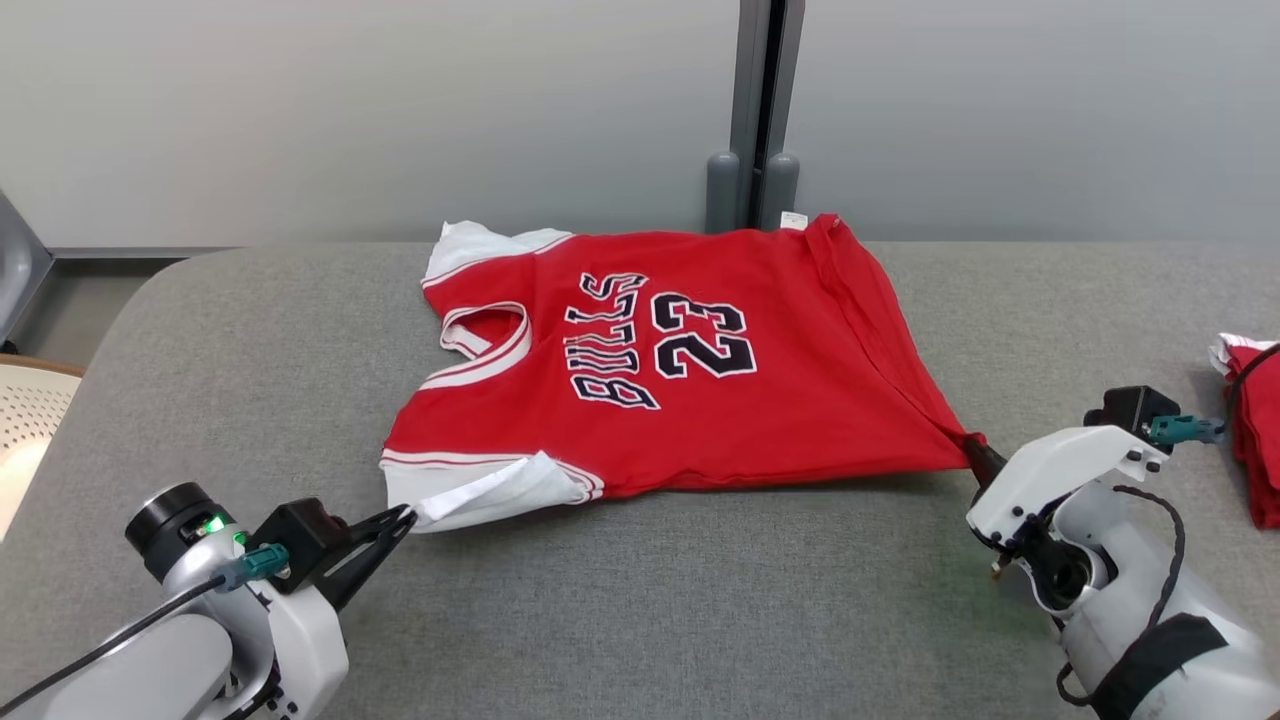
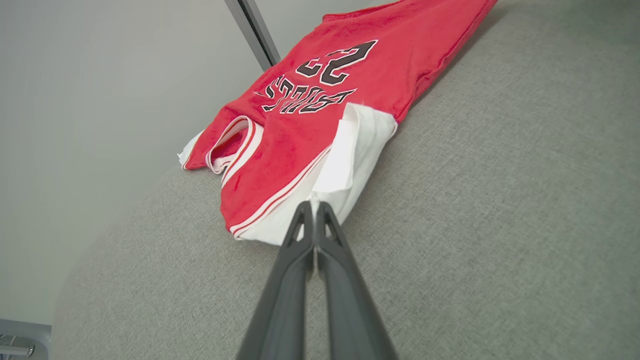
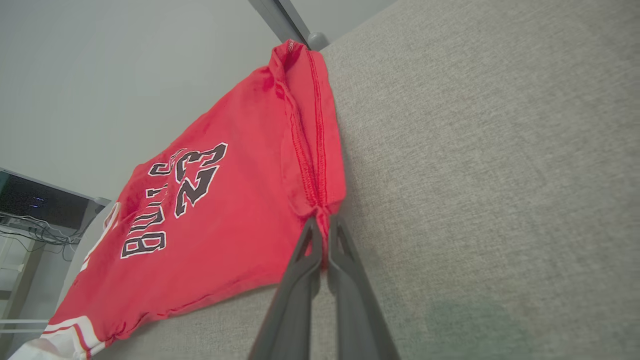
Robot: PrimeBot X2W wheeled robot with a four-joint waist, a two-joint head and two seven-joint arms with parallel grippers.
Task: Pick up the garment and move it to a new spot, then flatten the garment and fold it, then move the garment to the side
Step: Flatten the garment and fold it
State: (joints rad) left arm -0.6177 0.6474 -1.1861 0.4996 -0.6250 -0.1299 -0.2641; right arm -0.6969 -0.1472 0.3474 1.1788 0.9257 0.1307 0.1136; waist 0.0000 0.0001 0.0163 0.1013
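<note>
Left claw (image 2: pixel 314 207) grips the jersey (image 1: pixel 800 400) by its white sleeve, right claw (image 3: pixel 323 221) by its hem corner.

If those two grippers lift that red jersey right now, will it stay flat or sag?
Probably sag: the red jersey bunches where the right gripper pinches its corner. It seems light, since the left gripper holds it by just the white sleeve. The woven grey surface may drag it.
</note>
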